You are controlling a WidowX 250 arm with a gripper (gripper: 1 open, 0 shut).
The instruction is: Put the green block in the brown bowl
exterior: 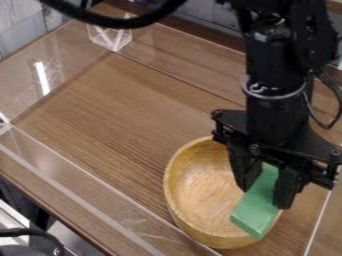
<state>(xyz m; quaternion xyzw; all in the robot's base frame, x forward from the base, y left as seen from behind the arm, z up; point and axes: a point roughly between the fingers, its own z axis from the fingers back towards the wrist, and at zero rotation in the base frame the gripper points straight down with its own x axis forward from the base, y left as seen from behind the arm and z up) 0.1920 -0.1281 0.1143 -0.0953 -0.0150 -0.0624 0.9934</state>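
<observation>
Grip comes first: my pincer (277, 183) is clamped on the green block (259, 207), the fingers pressed against its upper part so that the long bar hangs down below them, tilted a little, its lower end well clear of my fingertips; I hold it high on the bar so that the free end can go down into the hollow while my fingers stay above the wood. Directly beneath my pincer lies the brown bowl (201, 190), and the block's lower end sits over the right-hand part of the bowl, close to the near rim; whether it touches the wood I cannot tell from this angle. I point nearly straight down because the bowl opens upward and a drop from above is the simplest way in. To the left of my pincer stretches the bare wooden table (120, 100), fenced by a clear wall (54, 160) which leaves me only the route from above. I judge the carrying all but done; what is left is to centre slightly toward the bowl's middle, lest the bar tip over the rim, and then let go.
</observation>
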